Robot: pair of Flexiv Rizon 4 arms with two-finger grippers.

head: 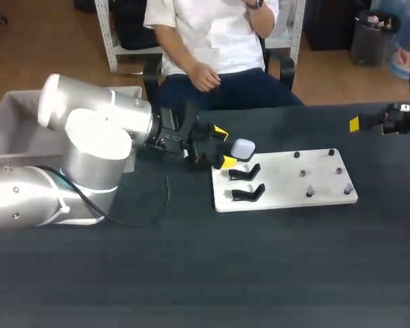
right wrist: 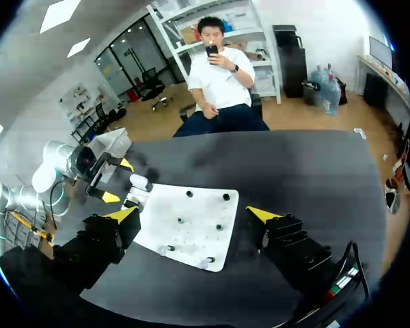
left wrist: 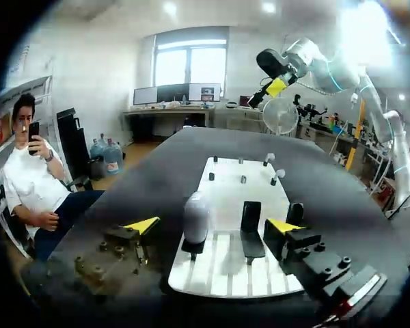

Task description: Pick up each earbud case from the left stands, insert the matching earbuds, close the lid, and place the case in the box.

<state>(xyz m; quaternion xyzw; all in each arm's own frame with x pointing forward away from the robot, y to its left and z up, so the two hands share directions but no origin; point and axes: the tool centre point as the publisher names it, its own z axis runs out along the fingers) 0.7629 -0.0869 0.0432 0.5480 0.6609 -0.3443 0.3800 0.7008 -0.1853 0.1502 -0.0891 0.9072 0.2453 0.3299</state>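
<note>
Though spread left gripper [head: 224,147] flanks case [head: 243,147], probably untouched; right gripper [right wrist: 193,214] spread, overhead cropped.

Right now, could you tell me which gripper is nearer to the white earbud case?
Left. The left gripper, open, is right at the earbud case; the right gripper hangs far beyond the board.

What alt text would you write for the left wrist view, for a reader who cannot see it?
A white earbud case stands upright on a black stand between the open fingers of the left gripper, touching neither. Two empty black stands are beside it on the white board, with pegs at its far end.
</note>
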